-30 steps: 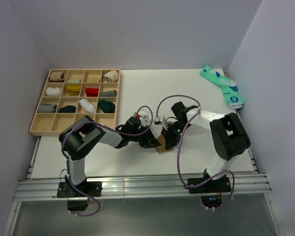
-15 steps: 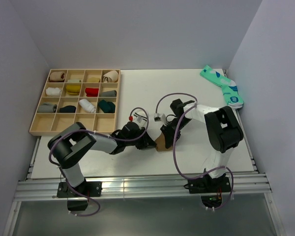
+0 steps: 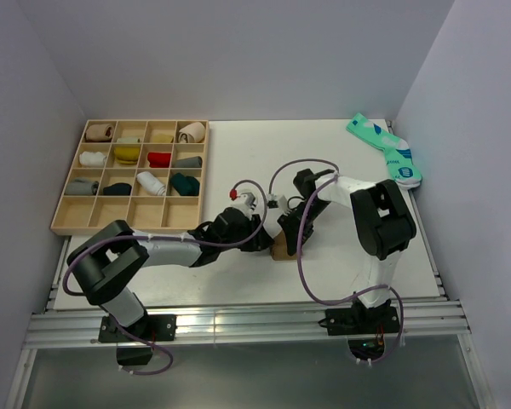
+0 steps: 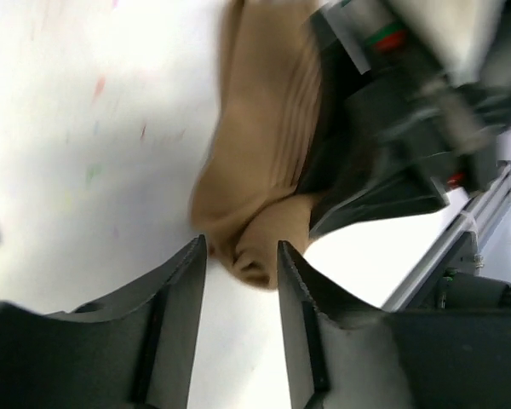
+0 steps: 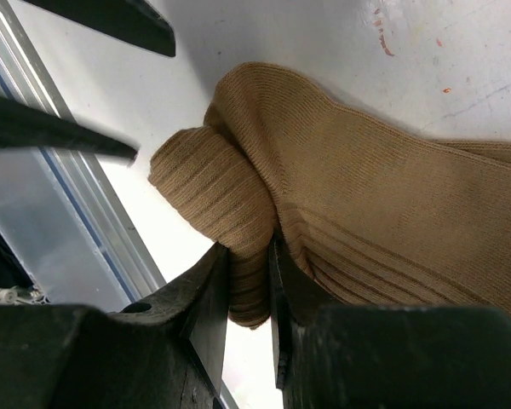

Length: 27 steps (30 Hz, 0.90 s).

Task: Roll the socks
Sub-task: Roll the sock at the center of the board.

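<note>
tan sock (image 5: 366,196), fold pinched in right gripper (image 5: 249,262)

Tan sock (image 3: 278,253): from above only a sliver shows, the rest lies under the left gripper (image 3: 266,243) and right gripper (image 3: 285,243). Right wrist view: it runs off the right edge, one fold buried between the fingers (image 5: 209,298). Left wrist view: smeared by blur, top cut off. Tray (image 3: 61,223) (wooden, gridded): rolled bundles (image 3: 150,182) too small to tell beyond colour. Teal socks (image 3: 383,146): markings too small to read.
</note>
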Tool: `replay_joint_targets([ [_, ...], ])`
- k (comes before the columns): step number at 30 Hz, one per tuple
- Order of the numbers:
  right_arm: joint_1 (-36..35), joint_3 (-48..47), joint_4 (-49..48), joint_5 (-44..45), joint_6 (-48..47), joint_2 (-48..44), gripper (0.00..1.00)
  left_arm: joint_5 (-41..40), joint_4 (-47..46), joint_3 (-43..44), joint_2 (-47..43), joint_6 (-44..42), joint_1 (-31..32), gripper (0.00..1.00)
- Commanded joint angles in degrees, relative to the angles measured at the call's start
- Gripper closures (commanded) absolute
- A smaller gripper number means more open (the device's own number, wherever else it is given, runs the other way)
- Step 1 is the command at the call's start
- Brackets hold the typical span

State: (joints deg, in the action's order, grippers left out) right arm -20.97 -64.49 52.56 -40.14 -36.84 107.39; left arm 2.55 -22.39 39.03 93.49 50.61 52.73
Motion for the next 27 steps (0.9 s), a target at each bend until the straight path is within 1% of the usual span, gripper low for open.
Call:
replay_joint_targets([
  [1, 0.8, -0.9, -2.0, 7.4, -1.0, 2.2, 0.91, -1.9, -2.3, 3.7, -2.3, -11.3, 0.5, 0.55],
  [4, 0.8, -1.1, -2.0, 7.4, -1.0, 2.3, 0.91, 1.9, -4.3, 5.3, -1.5, -16.5, 0.6, 0.51],
  [9, 0.8, -1.3, -1.4, 7.4, -0.7, 2.2, 0.91, 8.6, -3.3, 8.4, 1.6, -22.2, 0.6, 0.48],
  [13, 0.8, -1.3, -1.3, 7.5, -0.5, 2.0, 0.91, 12.1, -3.5, 8.9, 4.1, -23.8, 0.6, 0.47],
  [17, 0.8, -1.4, -1.0, 7.3, -0.5, 2.1, 0.91, 12.9, -4.3, 8.3, 5.6, -24.2, 0.6, 0.46],
  [19, 0.8, -1.5, -1.0, 7.2, -0.3, 2.1, 0.91, 13.8, -4.9, 7.8, 6.2, -24.3, 0.5, 0.44],
  [27, 0.8, -2.0, -0.2, 6.7, -0.4, 2.7, 0.91, 15.1, -7.3, 6.1, 8.4, -23.6, 0.4, 0.43],
])
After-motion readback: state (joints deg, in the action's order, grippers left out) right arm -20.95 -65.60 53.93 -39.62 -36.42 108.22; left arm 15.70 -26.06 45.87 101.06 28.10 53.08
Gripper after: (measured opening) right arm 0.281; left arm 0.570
